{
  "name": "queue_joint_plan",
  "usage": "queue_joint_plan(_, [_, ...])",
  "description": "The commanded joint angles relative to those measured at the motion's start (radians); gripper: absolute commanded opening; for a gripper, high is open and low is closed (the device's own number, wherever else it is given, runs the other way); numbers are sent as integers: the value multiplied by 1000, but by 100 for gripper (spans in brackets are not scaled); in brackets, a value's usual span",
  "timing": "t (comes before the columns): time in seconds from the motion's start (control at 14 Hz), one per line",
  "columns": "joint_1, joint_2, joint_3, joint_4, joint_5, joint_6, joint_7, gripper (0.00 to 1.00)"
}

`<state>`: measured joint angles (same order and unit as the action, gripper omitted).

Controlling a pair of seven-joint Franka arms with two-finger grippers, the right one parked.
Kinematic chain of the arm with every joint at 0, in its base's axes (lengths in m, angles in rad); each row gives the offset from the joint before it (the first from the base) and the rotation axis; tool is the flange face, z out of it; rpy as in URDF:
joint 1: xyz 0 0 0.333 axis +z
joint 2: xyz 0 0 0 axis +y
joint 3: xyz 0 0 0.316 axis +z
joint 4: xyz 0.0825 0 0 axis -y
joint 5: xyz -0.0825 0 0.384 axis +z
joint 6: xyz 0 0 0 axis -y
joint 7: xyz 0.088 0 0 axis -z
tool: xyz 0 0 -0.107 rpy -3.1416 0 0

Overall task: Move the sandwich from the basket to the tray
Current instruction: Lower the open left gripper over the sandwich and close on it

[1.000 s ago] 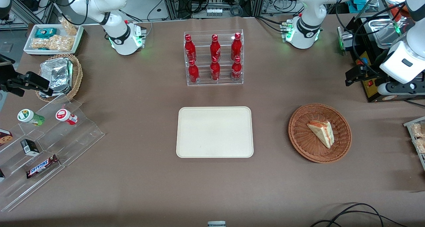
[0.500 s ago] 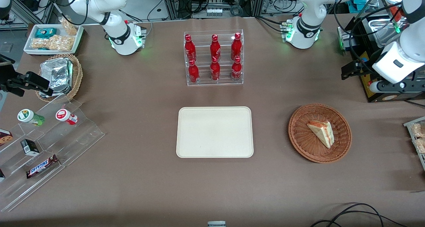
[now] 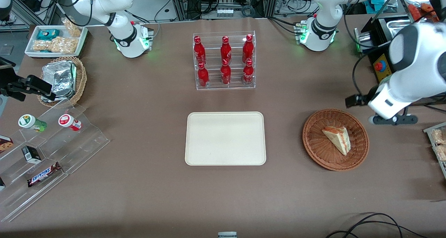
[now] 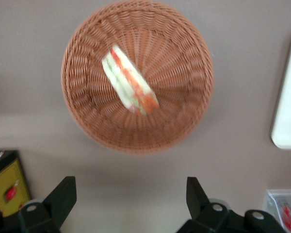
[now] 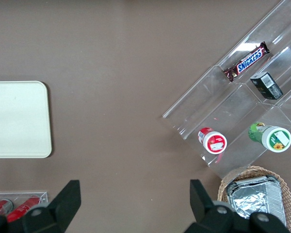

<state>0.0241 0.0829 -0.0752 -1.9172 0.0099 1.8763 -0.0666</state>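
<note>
The sandwich, a pale wedge with red-orange and green filling, lies in the round reddish-brown wicker basket. It also shows in the left wrist view, inside the basket. The cream-beige tray lies flat beside the basket, toward the parked arm's end; its edge shows in the left wrist view. My left gripper hovers above the table just off the basket's rim, toward the working arm's end. In its wrist view the gripper is open and empty, over bare table next to the basket.
A clear rack of red bottles stands farther from the front camera than the tray. A black box with a red button and a snack tray sit at the working arm's end. A clear stepped shelf and a foil-packet basket sit at the parked arm's end.
My left arm has swung down and nearer the front camera, from over the black box to just beside the basket. The sandwich, basket and tray have not moved.
</note>
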Motion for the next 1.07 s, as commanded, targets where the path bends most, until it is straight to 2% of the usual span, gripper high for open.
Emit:
queue_joint_plan(0.0, [28,3,-2,-173,2,273,-75,100])
queue_joint_plan(0.14, [30,44,-2,-235,2,432,-310,100])
queue_joint_plan(0.29, [27,112,-3,-209,1,471,-630,100])
queue_joint_plan(0.43, [23,179,-5,-151,5,474,-860,100])
queue_joint_plan(0.71, [26,280,-5,-111,4,475,-921,100])
queue_joint_plan(0.79, [27,296,-5,-112,-1,475,-923,91])
queue_joint_plan(0.86, [27,293,-5,-123,-2,472,-923,65])
queue_joint_plan(0.93, [25,284,-5,-123,-1,459,-912,26])
queue_joint_plan(1.0, [25,256,-5,-118,5,416,-908,11])
